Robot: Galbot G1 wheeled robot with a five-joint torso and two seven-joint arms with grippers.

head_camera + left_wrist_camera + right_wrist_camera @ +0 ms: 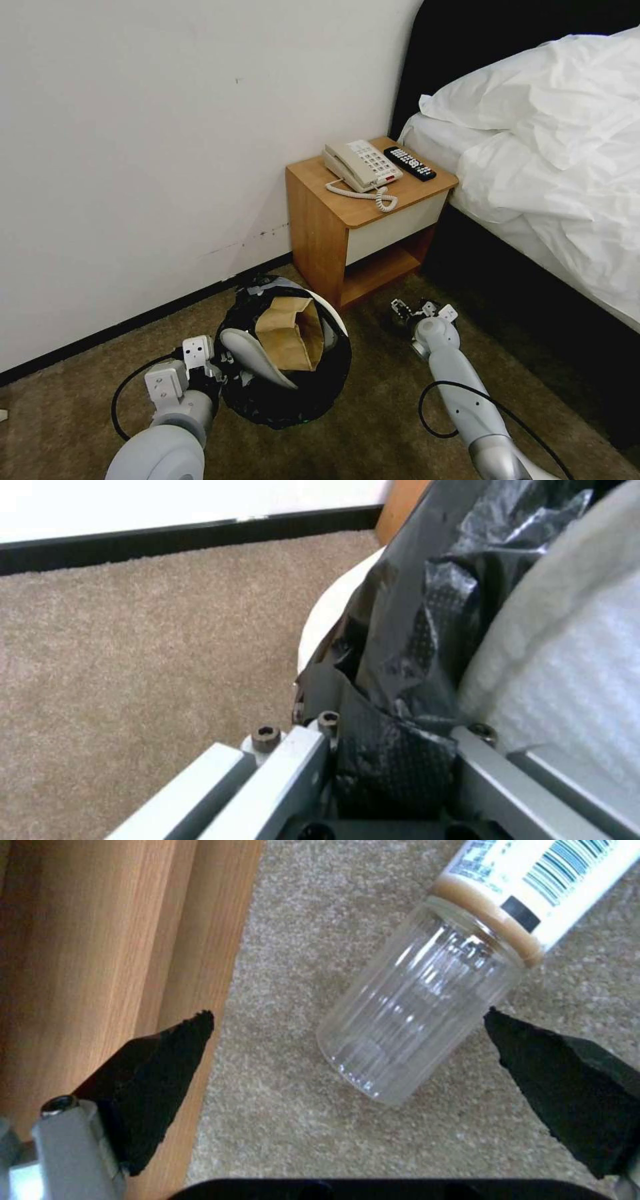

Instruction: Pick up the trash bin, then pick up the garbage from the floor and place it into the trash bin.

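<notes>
The trash bin (287,393), lined with a crinkly black bag, hangs tilted above the carpet. My left gripper (213,370) is shut on its rim. In the left wrist view the left gripper (393,740) pinches the black bag (427,605) over the white rim (327,615). Inside the bin lie a brown paper bag (290,333) and a white slipper (253,357). My right gripper (407,313) is low beside the nightstand. It (348,1014) is open, its black fingertips (167,1050) on either side of a clear plastic bottle (417,1040) lying on the carpet, not touching it.
A wooden nightstand (360,227) with a phone (360,167) and a remote (409,163) stands against the wall; its open lower shelf is close by my right gripper. A bed (547,167) with white linen fills the right. Carpet lies open in front.
</notes>
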